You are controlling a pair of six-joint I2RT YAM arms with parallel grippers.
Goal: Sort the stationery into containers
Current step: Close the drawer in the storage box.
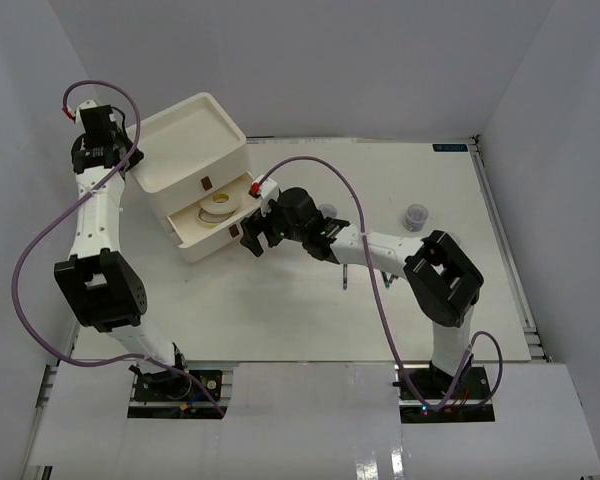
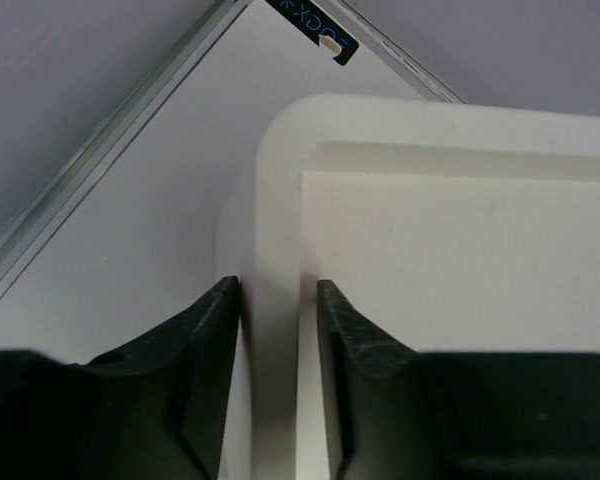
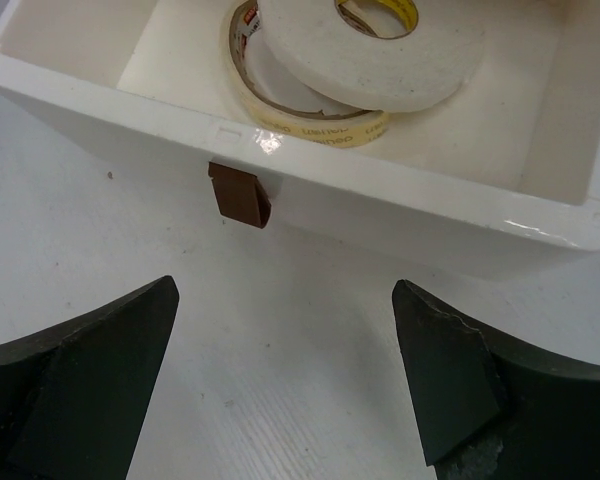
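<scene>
My right wrist cam: white tape ring (image 3: 370,50) clipped at 12 o'clock, beige ring (image 3: 280,108) mostly buried under it. Left wrist cam: dark label (image 2: 315,25) at 12 o'clock cut off, unreadable.

Drawer unit (image 1: 190,140) blocks the worktop's (image 1: 380,320) far-left corner. Stacked tapes (image 3: 370,60) crowd its pulled-out drawer (image 3: 400,215); bare worktop lies before the handle (image 3: 240,195).

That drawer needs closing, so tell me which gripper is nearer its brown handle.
Right. The right gripper hangs open just in front of the handle. The left gripper clamps the drawer unit by its top rim, at a back corner.
</scene>
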